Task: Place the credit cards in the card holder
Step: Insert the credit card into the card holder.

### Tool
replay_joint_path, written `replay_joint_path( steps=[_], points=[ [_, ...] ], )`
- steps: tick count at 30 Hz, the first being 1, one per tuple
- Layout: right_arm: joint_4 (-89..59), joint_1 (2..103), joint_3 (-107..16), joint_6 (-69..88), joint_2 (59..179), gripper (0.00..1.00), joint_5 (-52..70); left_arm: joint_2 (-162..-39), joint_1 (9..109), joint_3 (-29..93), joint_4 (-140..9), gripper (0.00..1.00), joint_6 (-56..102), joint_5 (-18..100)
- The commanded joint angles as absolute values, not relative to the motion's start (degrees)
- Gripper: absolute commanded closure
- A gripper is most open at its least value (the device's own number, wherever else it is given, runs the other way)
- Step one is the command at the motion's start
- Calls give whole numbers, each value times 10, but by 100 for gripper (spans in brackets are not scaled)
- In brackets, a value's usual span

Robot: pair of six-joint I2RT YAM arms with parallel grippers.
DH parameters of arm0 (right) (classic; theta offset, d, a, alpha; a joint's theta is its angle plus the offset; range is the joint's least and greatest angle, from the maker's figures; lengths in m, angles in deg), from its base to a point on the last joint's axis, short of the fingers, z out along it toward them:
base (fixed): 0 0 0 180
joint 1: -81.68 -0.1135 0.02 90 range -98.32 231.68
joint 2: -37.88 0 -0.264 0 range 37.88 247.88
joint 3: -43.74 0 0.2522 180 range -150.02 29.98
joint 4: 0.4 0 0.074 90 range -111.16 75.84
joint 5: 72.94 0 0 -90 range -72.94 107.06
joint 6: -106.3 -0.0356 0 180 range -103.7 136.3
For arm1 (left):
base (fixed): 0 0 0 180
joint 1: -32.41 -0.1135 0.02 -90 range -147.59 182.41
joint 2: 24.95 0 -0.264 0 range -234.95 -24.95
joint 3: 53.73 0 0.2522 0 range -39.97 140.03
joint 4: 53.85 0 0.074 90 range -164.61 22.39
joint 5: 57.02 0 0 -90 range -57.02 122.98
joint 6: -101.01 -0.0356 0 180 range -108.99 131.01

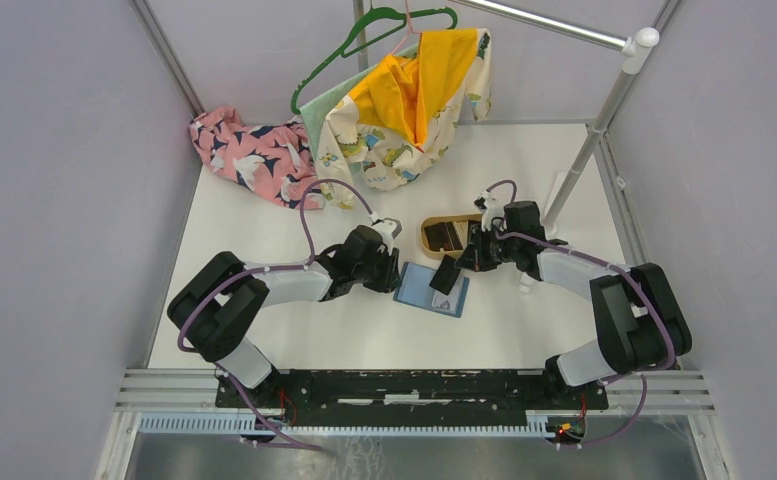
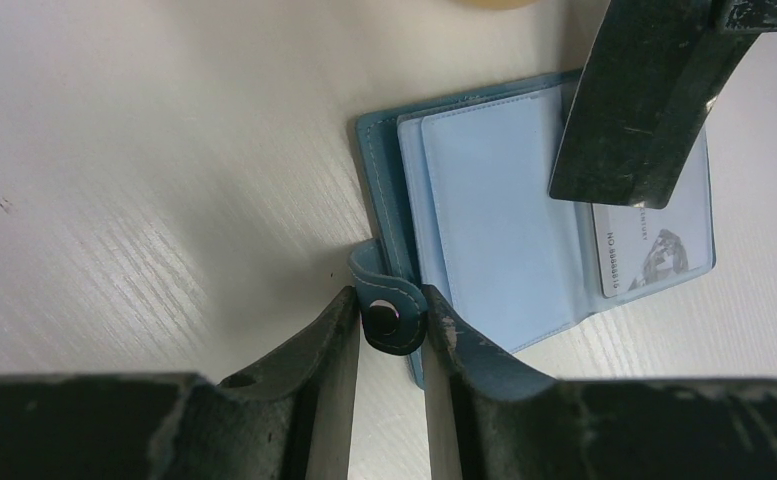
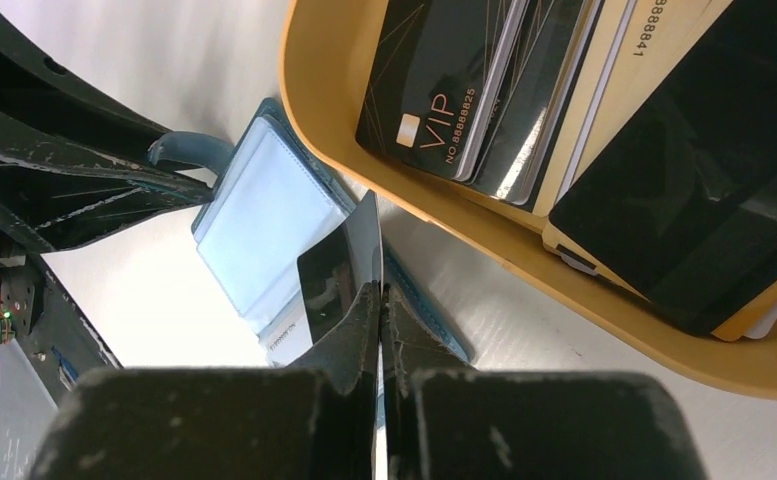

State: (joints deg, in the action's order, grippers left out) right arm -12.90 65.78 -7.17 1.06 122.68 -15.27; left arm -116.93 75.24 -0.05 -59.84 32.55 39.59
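The right gripper [image 3: 379, 300] is pressed together on a dark credit card [image 3: 334, 270], held on edge over the open teal card holder [image 2: 484, 200]. The left gripper [image 2: 389, 325] pinches the holder's snap tab [image 2: 382, 300], which should keep it from sliding. The card looks light, stiff and slippery, so an edge grip suits it. The holder is soft and its sleeves may buckle. More cards [image 3: 429, 80] lie in the wooden tray [image 3: 309, 90].

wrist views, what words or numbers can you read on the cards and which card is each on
"VIP": black glossy card in the oval tan wooden tray.
"NO.8888825": same card; last digits uncertain.
"8888841": gold-tan card in the tray; its start is cut off by the frame.
"NO" and blurred digits starting 888: pale card in the open teal leather-like wallet; the small word beside them is unreadable.
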Motion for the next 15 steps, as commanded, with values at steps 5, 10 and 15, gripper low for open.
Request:
replay_joint_path(
  steps=[5,10,15],
  points=[
    [-114,648,-67,2,1236,100,-134,-1173,755,6,-606,65,314,413],
    [-107,641,-61,-5,1240,100,-139,-1174,756,4,-601,65,319,418],
    [-102,638,-49,-10,1236,100,-137,-1171,756,1,-601,66,321,418]
  ],
)
